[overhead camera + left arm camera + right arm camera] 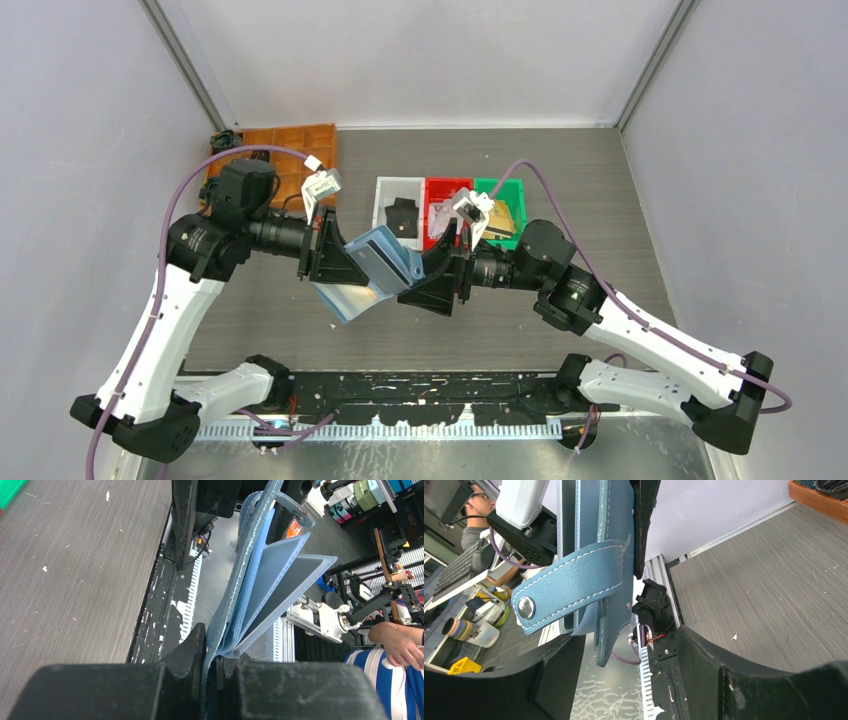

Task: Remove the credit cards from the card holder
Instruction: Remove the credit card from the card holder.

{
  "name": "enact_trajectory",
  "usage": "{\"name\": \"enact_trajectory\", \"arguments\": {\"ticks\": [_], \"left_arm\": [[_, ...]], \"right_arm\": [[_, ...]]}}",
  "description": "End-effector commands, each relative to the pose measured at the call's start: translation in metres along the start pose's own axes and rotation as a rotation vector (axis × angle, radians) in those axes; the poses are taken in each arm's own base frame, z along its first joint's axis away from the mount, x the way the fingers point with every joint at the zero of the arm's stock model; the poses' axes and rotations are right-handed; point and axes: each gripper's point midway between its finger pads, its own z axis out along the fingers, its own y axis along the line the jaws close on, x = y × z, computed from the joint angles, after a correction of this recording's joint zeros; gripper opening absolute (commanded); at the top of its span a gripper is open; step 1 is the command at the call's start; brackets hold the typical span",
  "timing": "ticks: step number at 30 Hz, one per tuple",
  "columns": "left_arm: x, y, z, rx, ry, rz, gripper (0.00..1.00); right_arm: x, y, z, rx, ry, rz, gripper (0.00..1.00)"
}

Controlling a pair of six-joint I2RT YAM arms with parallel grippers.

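The teal-blue card holder [378, 262] hangs in the air above the table's middle, held between the two arms. My left gripper [345, 265] is shut on its one edge; in the left wrist view [207, 652] the jaws pinch the outer cover and the paler blue inner leaves [280, 575] fan open. My right gripper [425, 278] is open beside the holder's other side. In the right wrist view [624, 645] the holder [611, 525] and its snap strap [569, 582] hang between the wide-apart fingers without touching them. I cannot make out any separate credit card.
White [383, 200], red [434, 188] and green [487, 188] bins stand in a row behind the holder, with items inside. An orange tray [300, 150] sits at the back left. The arms' base rail [420, 390] runs along the near edge.
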Motion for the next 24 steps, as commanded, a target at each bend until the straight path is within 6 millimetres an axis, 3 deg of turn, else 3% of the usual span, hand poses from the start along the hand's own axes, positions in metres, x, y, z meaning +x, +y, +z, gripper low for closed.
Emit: {"name": "enact_trajectory", "arguments": {"ticks": [1,14,24], "left_arm": [[0.003,-0.013,-0.003,0.046,0.002,0.051,0.00],[0.007,-0.016,-0.006,0.036,0.013,0.096,0.00],[0.005,-0.019,-0.008,0.038,0.009,0.115,0.00]], "right_arm": [[-0.058,0.032,-0.004,-0.062,-0.170,-0.071,0.71],[-0.073,0.047,-0.009,-0.090,-0.203,-0.067,0.68],[-0.078,0.041,-0.001,-0.067,-0.209,-0.024,0.61]]}}
